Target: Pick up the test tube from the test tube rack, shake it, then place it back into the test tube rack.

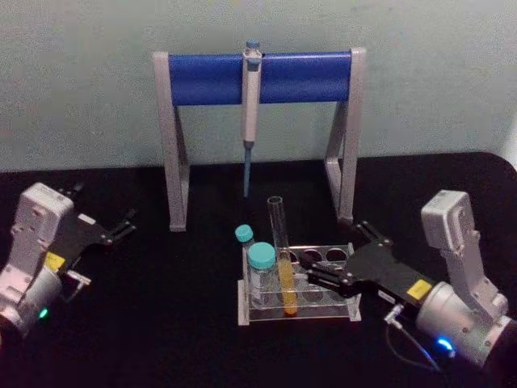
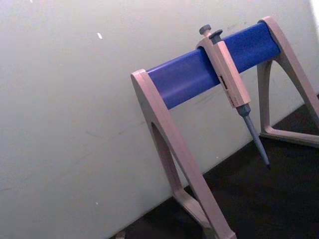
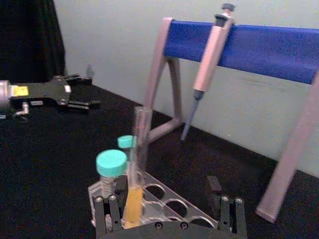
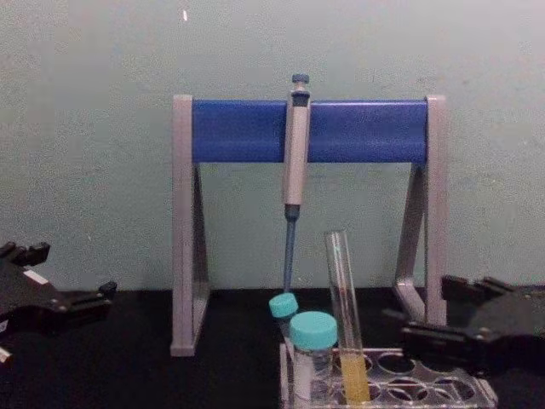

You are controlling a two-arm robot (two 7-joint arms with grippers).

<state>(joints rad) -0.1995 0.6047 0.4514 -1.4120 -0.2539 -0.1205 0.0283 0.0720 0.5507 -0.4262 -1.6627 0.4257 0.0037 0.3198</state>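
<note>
Black table (image 1: 161,323): test tube (image 1: 283,267) stands in test tube rack (image 1: 323,316), next to teal-capped vials (image 1: 262,265). R gripper (image 1: 338,253) w/ fingers spread, just beside tube, not grasping. L gripper (image 1: 123,225) idle at left, fingers apart too.

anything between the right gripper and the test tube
Nothing visible does. The open right gripper sits right beside the test tube in the test tube rack; the teal-capped vials stand on the tube's other side.

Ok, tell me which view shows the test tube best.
Chest view: the test tube stands side-on, full length, liquid level plain. Head view foreshortens it from above, the open right claw beside it. Right wrist view shows it close, bottom hidden behind that claw.
</note>
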